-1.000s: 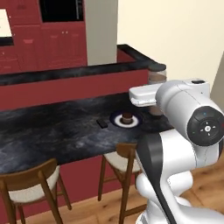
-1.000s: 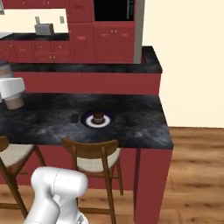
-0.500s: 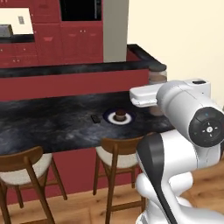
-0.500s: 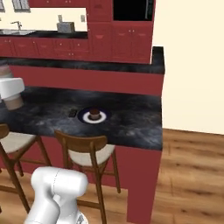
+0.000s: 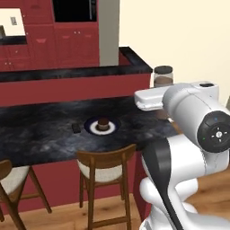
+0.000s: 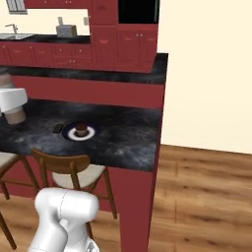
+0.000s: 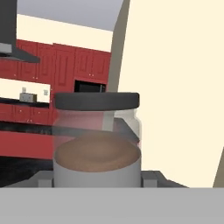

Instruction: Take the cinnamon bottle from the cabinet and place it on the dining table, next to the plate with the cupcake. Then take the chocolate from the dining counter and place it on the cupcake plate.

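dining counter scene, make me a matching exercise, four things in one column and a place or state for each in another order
Things:
1. brown cupcake
2. small dark chocolate piece
3. clear dark-lidded cinnamon bottle
4. brown wooden chair with cream seat

Places or states:
A. lying on the black marbled counter just beside the plate
B. held up in the claw, off the counter
C. standing on the round dark white-centred plate
D. tucked under the counter's edge

Pairs: 1-C, 2-A, 3-B, 4-D
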